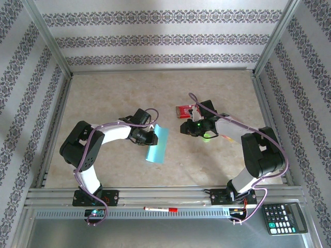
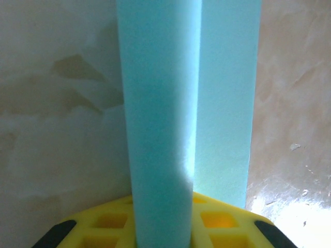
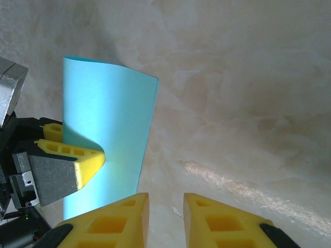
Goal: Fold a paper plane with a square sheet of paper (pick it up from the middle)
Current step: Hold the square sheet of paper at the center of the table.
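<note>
The square sheet of paper [image 1: 158, 144] is light blue and bent over into a long narrow strip; a paper plane is out of view. My left gripper [image 1: 150, 136] is part open at the middle of the sheet's left edge. In the left wrist view the sheet [image 2: 160, 103] rises straight up from between the yellow fingers [image 2: 217, 219]. My right gripper [image 1: 186, 129] hovers to the right of the sheet, apart from it. In the right wrist view the right gripper [image 3: 165, 201] stands slightly open over bare table, with the sheet [image 3: 111, 113] and a left finger [image 3: 85, 165] at its left.
A red packet [image 1: 185, 111] lies just behind the right gripper. A small green thing [image 1: 207, 136] sits beside the right wrist. On the front rail lie a red-and-white pen [image 1: 160, 208] and a calculator [image 1: 284, 218]. Metal frame posts and patterned walls enclose the table [image 1: 119, 93].
</note>
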Motion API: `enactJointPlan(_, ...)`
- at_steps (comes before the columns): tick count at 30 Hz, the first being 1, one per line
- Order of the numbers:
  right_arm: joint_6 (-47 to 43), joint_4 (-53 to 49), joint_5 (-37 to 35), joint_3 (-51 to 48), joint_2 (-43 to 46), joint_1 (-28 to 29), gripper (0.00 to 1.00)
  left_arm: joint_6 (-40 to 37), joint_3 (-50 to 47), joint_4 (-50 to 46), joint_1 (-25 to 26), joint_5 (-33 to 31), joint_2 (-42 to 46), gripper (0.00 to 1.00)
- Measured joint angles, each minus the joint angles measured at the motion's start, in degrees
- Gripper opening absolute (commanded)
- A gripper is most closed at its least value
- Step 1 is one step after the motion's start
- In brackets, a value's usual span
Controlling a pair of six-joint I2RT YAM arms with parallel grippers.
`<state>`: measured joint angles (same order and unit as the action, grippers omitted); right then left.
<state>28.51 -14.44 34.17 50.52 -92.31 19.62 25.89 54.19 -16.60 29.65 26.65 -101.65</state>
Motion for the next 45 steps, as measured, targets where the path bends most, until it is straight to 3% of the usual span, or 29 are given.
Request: enactJointPlan(45, -0.02, -0.2, 0.0, 0.0, -0.11, 0.0, 0.24, 0.04, 0.22, -0.13, 0.42, -0.39, -0.26, 0.28)
